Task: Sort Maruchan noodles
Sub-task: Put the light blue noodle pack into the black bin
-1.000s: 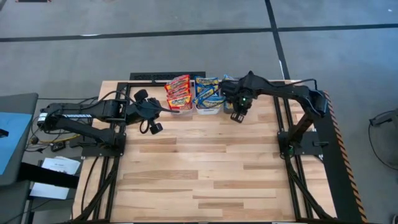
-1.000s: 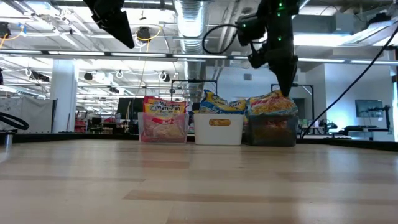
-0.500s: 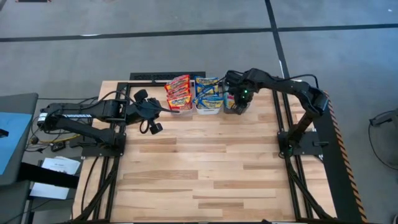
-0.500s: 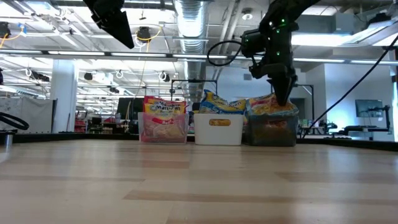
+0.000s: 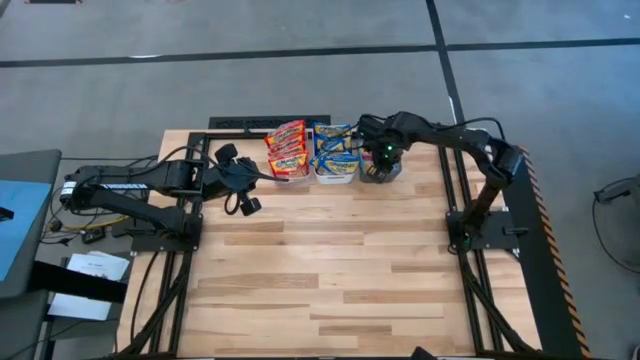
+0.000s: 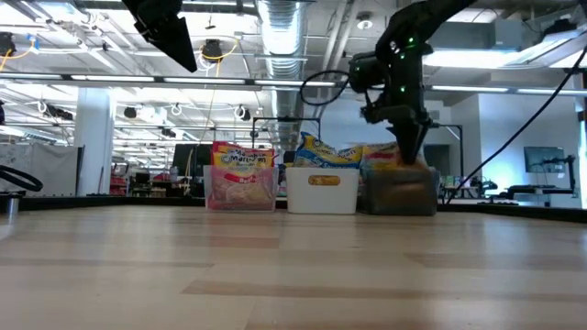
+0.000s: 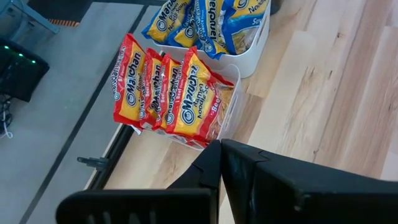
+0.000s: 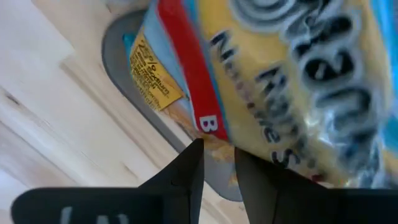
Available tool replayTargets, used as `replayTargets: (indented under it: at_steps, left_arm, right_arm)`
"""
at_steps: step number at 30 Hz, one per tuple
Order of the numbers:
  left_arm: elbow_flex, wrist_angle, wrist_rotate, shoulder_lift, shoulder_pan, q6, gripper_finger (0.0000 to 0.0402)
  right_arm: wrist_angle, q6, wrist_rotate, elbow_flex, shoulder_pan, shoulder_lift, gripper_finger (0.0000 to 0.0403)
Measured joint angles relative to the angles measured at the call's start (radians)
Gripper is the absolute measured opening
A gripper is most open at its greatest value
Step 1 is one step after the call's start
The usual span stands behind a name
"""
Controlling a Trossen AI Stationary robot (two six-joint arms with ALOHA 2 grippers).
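Lowered right hand [image 6: 411,154], fingers nearly together, presses yellow-orange crinkly noodles [image 8: 280,81] into grey bin [image 6: 397,191].

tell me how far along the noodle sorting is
It looks nearly finished. Red packets stand in the clear bin, blue packets in the white bin, and no loose packets show on the table. In hand: the right gripper is down at the dark grey bin, against a yellow-orange packet. Left: withdrawing that arm. The left gripper waits beside the bins.
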Motion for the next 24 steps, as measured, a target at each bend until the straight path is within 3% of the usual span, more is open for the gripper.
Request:
replayTargets:
  at_steps: [9,21,24]
  left_arm:
    - [0.0,0.0,0.0,0.0,0.0,0.0,0.0]
    - [0.0,0.001,0.0,0.0,0.0,0.0,0.0]
    - [0.0,0.001,0.0,0.0,0.0,0.0,0.0]
  right_arm:
    - [-0.045,-0.01,0.006,0.0,0.024,0.05,0.0094]
    - [-0.122,0.046,0.007,0.074,0.074,-0.021,0.0093]
    - [-0.109,0.05,0.062,0.1,0.076,-0.033,0.0093]
